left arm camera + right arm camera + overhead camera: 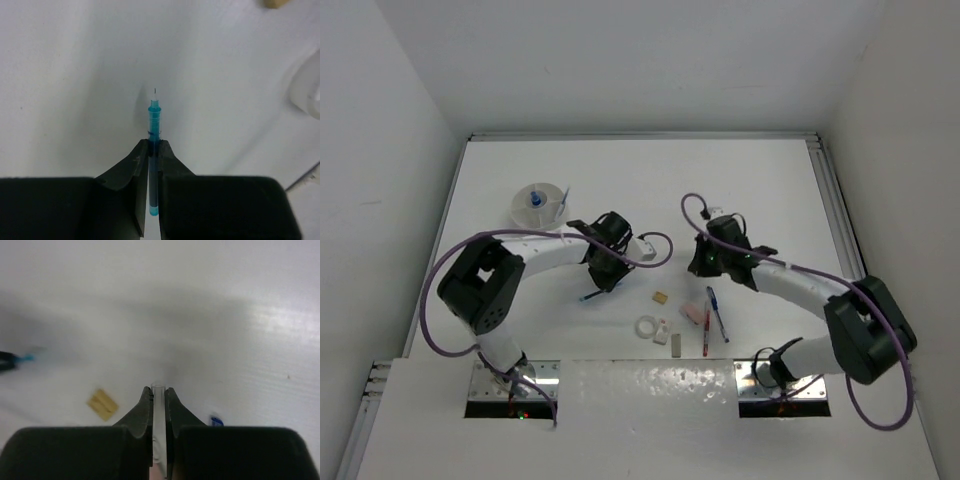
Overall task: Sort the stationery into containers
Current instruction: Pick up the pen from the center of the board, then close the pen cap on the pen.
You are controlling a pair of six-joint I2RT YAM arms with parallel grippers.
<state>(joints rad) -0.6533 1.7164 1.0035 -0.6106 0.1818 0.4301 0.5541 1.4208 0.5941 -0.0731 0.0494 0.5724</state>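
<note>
1. The left end effector [154, 149] is pinched narrow on a blue pen [154, 117], holding it by the barrel. In the left wrist view the fine tip sticks out past the fingertips toward 12 o'clock, over the white bench [70, 75].
2. From above, this end effector sits just 9 o'clock of the bench's middle. The held pen pokes out below it toward 7 o'clock.
3. The right end effector [158, 391] is also narrow, clamped on a pale slender piece [158, 435]. I cannot tell what that piece is.
4. The round white tub [515, 207] stands at 10 o'clock of the left end effector, well apart from it. A blue-capped bottle [534, 200] is inside; which compartment it is in cannot be told.
5. Loose stationery lies on the bench at 6 o'clock of the two end effectors.
   - A second blue pen [718, 314] and a red pen [706, 332] lie side by side.
   - A pink eraser [691, 313] is just at their 9 o'clock.
6. The tan block [661, 297] lies at 10 o'clock of the pink eraser, apart from it.
7. The clear tape ring [645, 326] lies at 7 o'clock of the block, with a white eraser [663, 328] just beside the ring at 3 o'clock.
</note>
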